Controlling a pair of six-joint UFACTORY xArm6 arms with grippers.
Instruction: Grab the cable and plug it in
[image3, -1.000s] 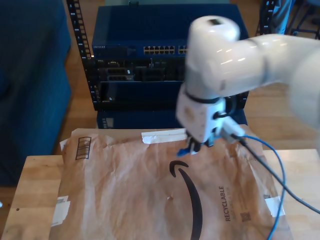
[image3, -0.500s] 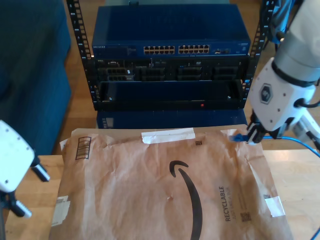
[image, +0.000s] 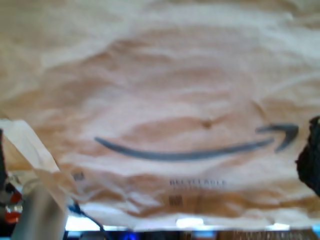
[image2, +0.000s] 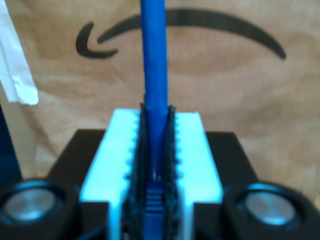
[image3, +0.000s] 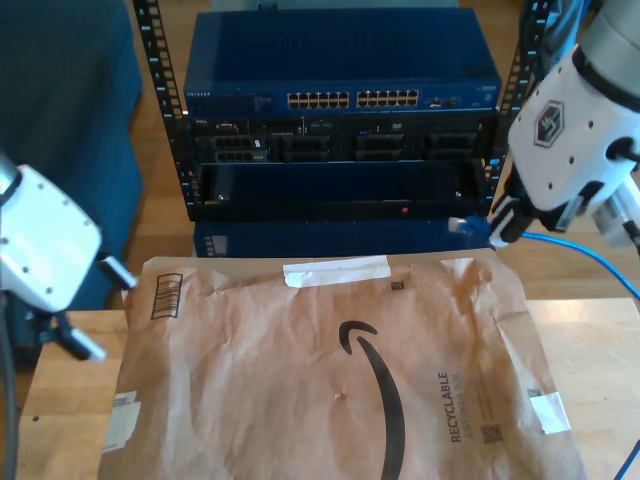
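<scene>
Take the brown paper mailer (image3: 330, 370) on the wooden worktop (image3: 70, 400) as your landmark. In the exterior view, a white arm (image3: 40, 250) hangs just off the mailer's left edge; you can tell from that view that its hand stands wide open. The first wrist view looks across the mailer's printed arrow and "RECYCLABLE" text, with a strip of white tape (image: 30, 150) at its border. Behind the mailer's far edge stands the rack (image3: 340, 120), a row of network ports (image3: 350, 99) along its blue top unit. Above the mailer's far corner on the exterior view's right, my second hand (image3: 497, 222) is clamped on the cable (image3: 585, 262); the second wrist view shows its ridged pads (image2: 137, 150) pinching the blue line (image2: 152, 75) upright between them. From there the cable trails off toward the exterior view's right edge, beyond the mailer.
</scene>
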